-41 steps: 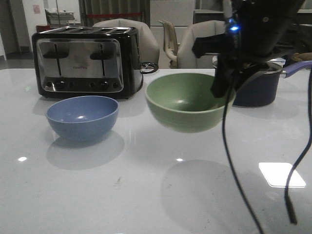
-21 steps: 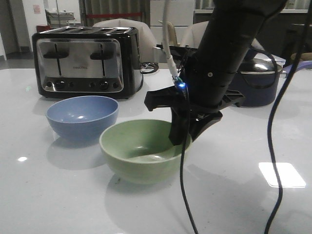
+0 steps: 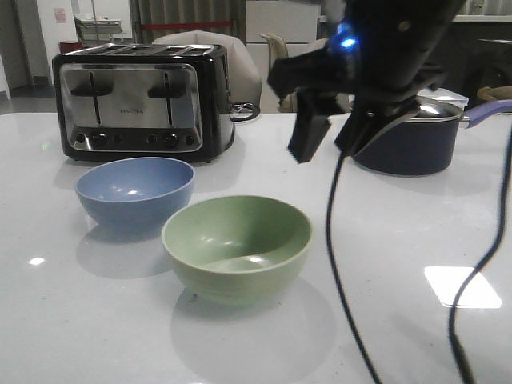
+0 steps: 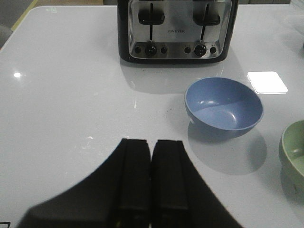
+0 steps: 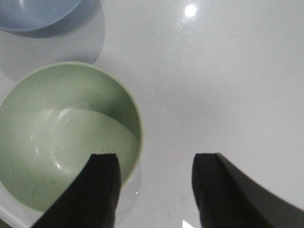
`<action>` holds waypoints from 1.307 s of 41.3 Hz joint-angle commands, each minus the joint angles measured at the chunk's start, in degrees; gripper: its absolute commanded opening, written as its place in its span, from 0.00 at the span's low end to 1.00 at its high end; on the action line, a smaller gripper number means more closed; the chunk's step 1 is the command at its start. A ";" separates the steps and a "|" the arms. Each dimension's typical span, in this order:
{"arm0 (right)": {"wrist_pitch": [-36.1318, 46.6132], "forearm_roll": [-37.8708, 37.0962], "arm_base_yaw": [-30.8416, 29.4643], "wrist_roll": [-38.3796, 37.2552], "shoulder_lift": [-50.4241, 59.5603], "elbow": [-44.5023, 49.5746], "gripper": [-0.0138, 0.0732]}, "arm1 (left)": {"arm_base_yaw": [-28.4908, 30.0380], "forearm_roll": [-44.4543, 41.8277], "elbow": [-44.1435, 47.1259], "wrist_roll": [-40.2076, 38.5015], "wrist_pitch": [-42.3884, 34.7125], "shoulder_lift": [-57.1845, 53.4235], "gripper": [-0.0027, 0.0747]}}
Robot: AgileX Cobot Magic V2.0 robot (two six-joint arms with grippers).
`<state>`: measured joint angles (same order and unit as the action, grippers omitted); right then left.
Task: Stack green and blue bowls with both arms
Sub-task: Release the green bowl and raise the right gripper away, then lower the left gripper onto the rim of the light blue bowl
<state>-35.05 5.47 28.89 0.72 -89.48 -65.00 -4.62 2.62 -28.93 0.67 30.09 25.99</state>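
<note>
The pale green bowl (image 3: 238, 248) stands upright on the white table, just in front and to the right of the blue bowl (image 3: 134, 192); the two are apart, side by side. My right gripper (image 3: 324, 136) hangs open and empty above and to the right of the green bowl. In the right wrist view the open gripper (image 5: 154, 161) is clear of the green bowl's (image 5: 66, 137) rim, with the blue bowl (image 5: 33, 12) beyond. My left gripper (image 4: 152, 142) is shut and empty over bare table, away from the blue bowl (image 4: 223, 109) and the green bowl's edge (image 4: 294, 152).
A black and chrome toaster (image 3: 144, 100) stands behind the blue bowl and shows in the left wrist view (image 4: 175, 28). A dark lidded saucepan (image 3: 408, 140) stands at the back right. Black cables (image 3: 344, 264) trail from the right arm over the table's right half.
My right gripper carried the green bowl down to the table next to the blue bowl, let it go, and has moved off to the right, open.
</note>
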 commanded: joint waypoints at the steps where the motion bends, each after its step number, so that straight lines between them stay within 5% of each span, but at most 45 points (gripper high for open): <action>1: 1.86 -3.95 0.04 0.65 9.90 3.41 0.69 | -0.47 0.22 -1.72 -0.67 -4.78 0.71 0.16; 23: 1.52 -4.70 0.04 0.65 38.63 26.07 0.69 | -0.47 -0.21 -1.72 0.07 -4.78 0.80 0.18; 28: 1.45 -4.70 0.04 0.65 41.68 27.48 0.69 | -0.80 -0.11 -1.91 1.41 -4.78 2.29 0.31; 35: 1.40 -4.67 0.04 0.59 42.40 27.54 0.69 | -3.74 -0.11 -4.19 1.41 -3.90 7.86 0.71; 38: 1.49 -4.67 0.04 0.59 42.27 27.54 0.69 | -5.37 -0.22 -6.03 1.41 -2.53 11.50 0.81; 54: 1.49 -4.67 0.04 0.59 42.15 27.54 0.69 | -9.56 -1.29 -23.09 1.44 3.09 41.58 0.82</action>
<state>-36.95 1.37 28.89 0.82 -47.59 -36.08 -13.66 1.48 -47.01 2.21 35.72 63.41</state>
